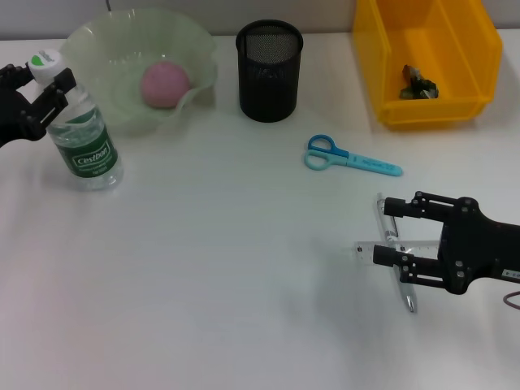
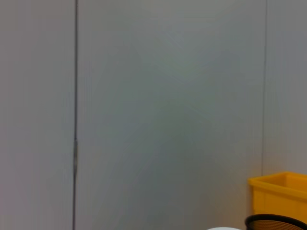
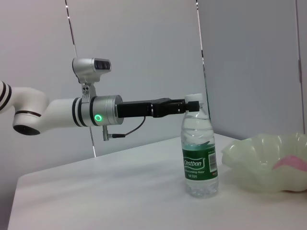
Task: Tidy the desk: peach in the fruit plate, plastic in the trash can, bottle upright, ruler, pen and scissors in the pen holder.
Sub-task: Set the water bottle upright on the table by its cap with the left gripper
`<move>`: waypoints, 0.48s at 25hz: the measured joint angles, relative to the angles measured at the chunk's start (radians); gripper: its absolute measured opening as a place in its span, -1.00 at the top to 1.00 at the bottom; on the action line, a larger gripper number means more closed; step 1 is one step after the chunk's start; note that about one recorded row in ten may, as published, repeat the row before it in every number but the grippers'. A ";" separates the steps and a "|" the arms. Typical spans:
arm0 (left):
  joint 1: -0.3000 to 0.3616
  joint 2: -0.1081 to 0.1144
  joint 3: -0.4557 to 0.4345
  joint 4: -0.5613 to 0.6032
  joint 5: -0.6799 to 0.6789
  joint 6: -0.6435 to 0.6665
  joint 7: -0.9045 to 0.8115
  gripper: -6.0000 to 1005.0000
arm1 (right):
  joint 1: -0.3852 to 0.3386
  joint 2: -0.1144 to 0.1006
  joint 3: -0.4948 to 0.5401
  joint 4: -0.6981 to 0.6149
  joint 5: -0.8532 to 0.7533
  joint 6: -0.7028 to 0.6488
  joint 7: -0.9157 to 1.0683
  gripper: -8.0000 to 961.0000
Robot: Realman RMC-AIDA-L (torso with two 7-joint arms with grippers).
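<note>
One bottle (image 1: 84,138) upright, one peach (image 1: 166,84), one scissors (image 1: 351,156)

pen holder (image 2: 277,222): we see it whole, standing on the table | trash can (image 2: 278,199): mostly showing | ruler (image 1: 386,249): partly hidden under right gripper (image 1: 388,231)

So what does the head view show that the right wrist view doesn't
Only the head view shows the scissors, pen holder, trash can holding the plastic, and the right pincer over the pen and ruler. Only the right wrist view shows the left arm's full length and the wall panels behind. Both show the upright bottle with the left pincer at its neck, the fruit plate and the peach.
</note>
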 joint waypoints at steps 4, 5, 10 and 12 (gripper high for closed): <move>-0.008 0.001 -0.013 -0.016 -0.001 -0.010 0.023 0.13 | -0.001 0.000 0.000 0.001 0.002 0.000 0.000 -0.46; -0.011 0.001 -0.019 -0.022 -0.005 -0.013 0.037 0.13 | -0.001 0.000 0.000 0.001 0.002 0.000 0.000 -0.46; -0.012 0.001 -0.021 -0.031 -0.019 -0.017 0.048 0.13 | -0.001 0.000 0.000 0.002 0.003 0.000 0.002 -0.46; -0.012 0.001 -0.021 -0.031 -0.019 -0.020 0.048 0.13 | -0.001 0.000 0.000 0.002 0.003 0.001 0.003 -0.46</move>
